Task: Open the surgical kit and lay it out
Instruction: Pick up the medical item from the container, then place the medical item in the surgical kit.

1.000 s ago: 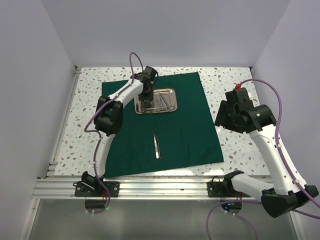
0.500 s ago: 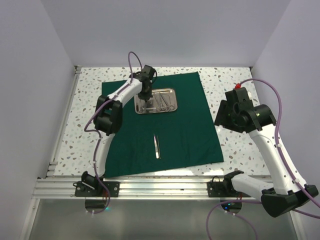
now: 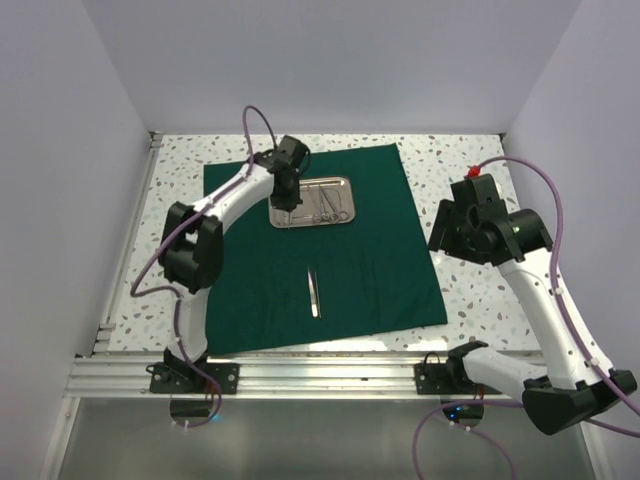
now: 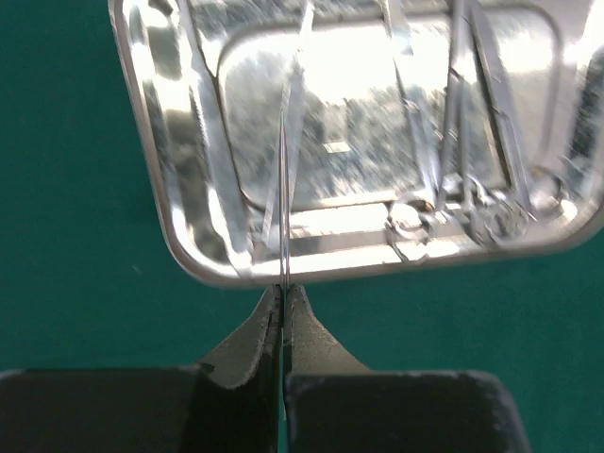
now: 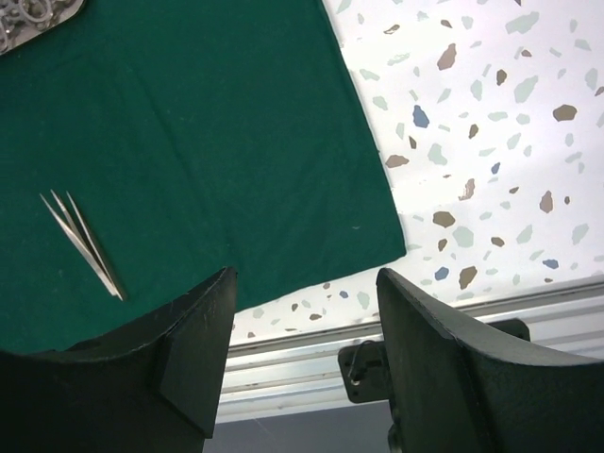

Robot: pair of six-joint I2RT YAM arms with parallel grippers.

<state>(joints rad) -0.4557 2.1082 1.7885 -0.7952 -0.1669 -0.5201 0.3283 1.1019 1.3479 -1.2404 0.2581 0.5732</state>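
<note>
The green cloth (image 3: 370,260) lies spread on the tabletop (image 3: 470,290), with the steel tray (image 4: 160,189) on its far part. The left fingers (image 4: 245,340) pinch a slim silver instrument (image 4: 283,217) at the tray's rim. Tweezers (image 3: 313,292) lie nearer. The right fingers (image 5: 179,349) stand wide and hold nothing.

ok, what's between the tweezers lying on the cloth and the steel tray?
Nothing but bare green cloth: the top view shows the stretch from the tweezers up to the tray with no instrument on it.
</note>
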